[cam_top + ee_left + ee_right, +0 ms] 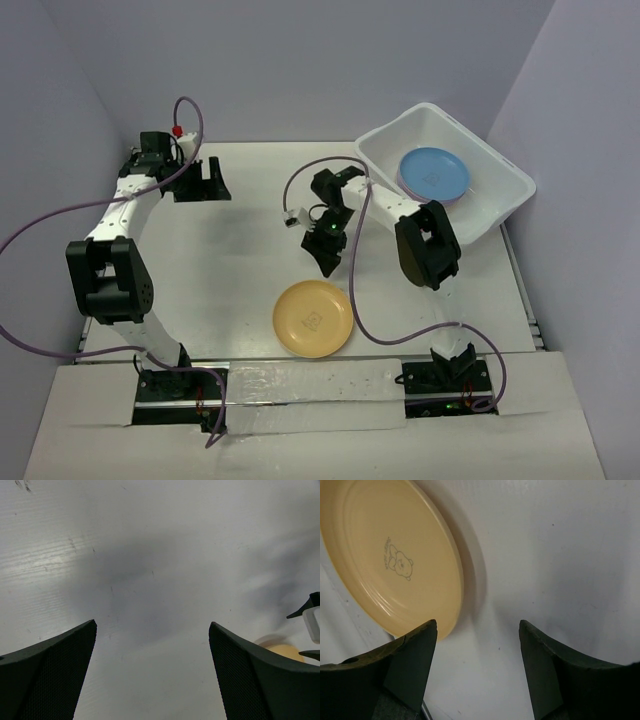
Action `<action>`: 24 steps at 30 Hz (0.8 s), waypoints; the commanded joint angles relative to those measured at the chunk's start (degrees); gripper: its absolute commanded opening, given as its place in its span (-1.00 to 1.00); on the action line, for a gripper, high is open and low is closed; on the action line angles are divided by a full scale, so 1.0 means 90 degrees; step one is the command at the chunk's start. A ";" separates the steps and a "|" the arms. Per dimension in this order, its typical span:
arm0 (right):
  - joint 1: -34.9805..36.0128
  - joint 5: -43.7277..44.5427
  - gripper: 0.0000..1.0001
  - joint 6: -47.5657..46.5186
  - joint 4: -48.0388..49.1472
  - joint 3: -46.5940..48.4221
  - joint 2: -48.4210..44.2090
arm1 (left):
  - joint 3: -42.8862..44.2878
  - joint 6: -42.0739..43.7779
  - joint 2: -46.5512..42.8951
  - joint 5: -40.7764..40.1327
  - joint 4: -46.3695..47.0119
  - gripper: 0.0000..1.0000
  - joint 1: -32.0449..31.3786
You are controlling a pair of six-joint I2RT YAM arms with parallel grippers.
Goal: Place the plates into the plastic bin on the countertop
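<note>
Hovering just beyond the far rim of the yellow plate (313, 318), the right claw (328, 262) points down at the counter (240, 260) with its jaws spread and nothing between them. In the right wrist view, the right claw (477, 630) frames bare white surface, and the yellow plate (390, 555) lies flat to the upper left. The plate's edge passes close to the left finger (415, 660) without touching it, and a small bear mark sits at the plate's centre.

The bin (487, 150) stands at the counter's far right corner, turned at an angle against the wall. A blue plate (433, 172) lies inside it, with a thin pale edge of another plate showing beneath.

The left claw (205, 182) hangs near the counter's far left edge, well apart from both the plate and the bin. In the left wrist view, the left claw (152, 630) is released and empty over plain counter (160, 555). A sliver of the yellow plate (285, 652) shows at the right border.

Open counter stretches between the two arms. More bare surface lies between the yellow plate and the bin, crossed only by the right arm (425, 245) and its cable.
</note>
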 commanded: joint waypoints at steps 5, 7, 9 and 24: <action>0.0282 0.0028 0.40 0.0442 0.0555 -0.0615 0.0063 | -0.0203 0.0347 -0.0305 0.0115 0.0089 0.98 0.0051; 0.0348 0.0027 0.38 0.0561 0.0734 -0.0760 -0.0001 | -0.0243 0.0397 -0.0304 0.0109 0.0073 0.99 0.0055; 0.0422 0.0027 0.36 0.0651 0.0864 -0.0894 -0.0029 | -0.0263 0.0431 -0.0310 0.0095 0.0056 0.99 0.0070; 0.0853 0.0907 -0.68 0.1697 0.2403 -0.2133 -0.0629 | -0.0528 0.0447 -0.0297 0.0083 0.0059 0.98 0.0099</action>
